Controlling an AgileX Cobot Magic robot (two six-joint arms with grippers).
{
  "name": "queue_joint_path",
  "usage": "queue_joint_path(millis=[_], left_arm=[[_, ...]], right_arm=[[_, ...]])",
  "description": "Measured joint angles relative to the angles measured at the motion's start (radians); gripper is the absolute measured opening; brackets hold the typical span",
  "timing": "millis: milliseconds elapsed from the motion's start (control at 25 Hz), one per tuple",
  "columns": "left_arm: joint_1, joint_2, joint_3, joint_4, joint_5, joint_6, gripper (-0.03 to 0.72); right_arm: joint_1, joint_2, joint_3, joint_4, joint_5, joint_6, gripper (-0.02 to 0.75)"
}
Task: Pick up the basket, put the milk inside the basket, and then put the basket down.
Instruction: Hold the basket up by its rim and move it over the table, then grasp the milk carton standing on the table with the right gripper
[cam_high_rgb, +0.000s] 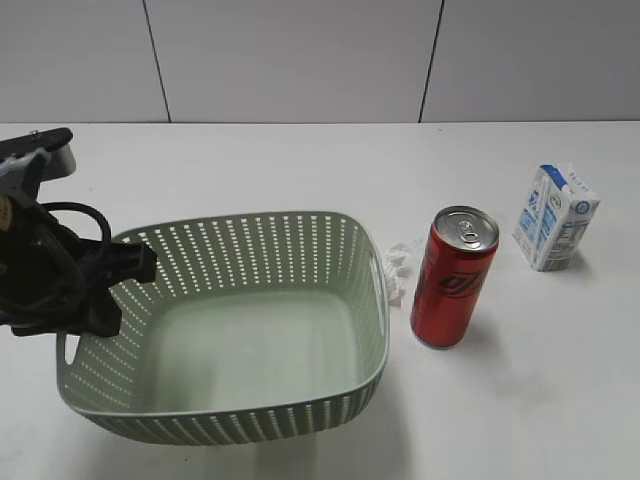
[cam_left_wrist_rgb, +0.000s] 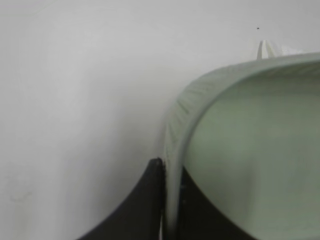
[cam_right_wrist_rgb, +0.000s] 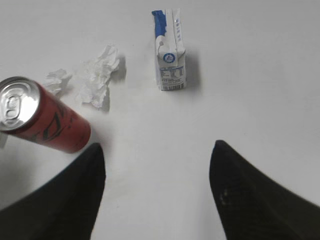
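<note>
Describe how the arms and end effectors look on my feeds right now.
The left arm is black, with looped black cables and a grey block on top. Its end effector has smooth black fingers. The right end effector shows two matte black, tapering fingers. No markings are visible.

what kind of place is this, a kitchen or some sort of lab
Most likely a lab or test bench, not a kitchen: a bare white table against plain grey wall panels, with only a few props laid out, a basket, a milk carton and a red can.
</note>
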Motion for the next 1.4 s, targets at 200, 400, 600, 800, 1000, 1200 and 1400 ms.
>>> queue_joint_path(millis=[200, 400, 600, 800, 1000, 1200, 1400], left_arm=[[0.0, 0.0, 0.0, 0.0, -0.001, 0.001, 0.006], [0.0, 0.0, 0.0, 0.0, -0.002, 0.002, 0.006], [0.0, 0.0, 0.0, 0.0, 0.003, 0.019, 0.006], [0.0, 0.0, 0.0, 0.0, 0.009, 0.035, 0.006], [0.0, 0.0, 0.0, 0.0, 0.01, 0.041, 0.006], [0.0, 0.0, 0.0, 0.001, 0.009, 0.042, 0.006], [0.0, 0.0, 0.0, 0.002, -0.002, 0.042, 0.006]], right_arm=[[0.0, 0.309, -0.157, -0.071, -0.036, 0.007, 0.428], [0.0, 0.563, -0.297, -0.114, -0.072, 0.012, 0.39], [0.0, 0.798, -0.41, -0.197, -0.084, 0.013, 0.386], [0.0, 0.968, -0.535, -0.296, -0.098, 0.029, 0.359], [0.0, 1.093, -0.643, -0.328, -0.111, 0.046, 0.143], [0.0, 1.172, -0.683, -0.33, -0.112, 0.05, 0.011], [0.0, 1.17, -0.71, -0.372, -0.04, 0.053, 0.013]])
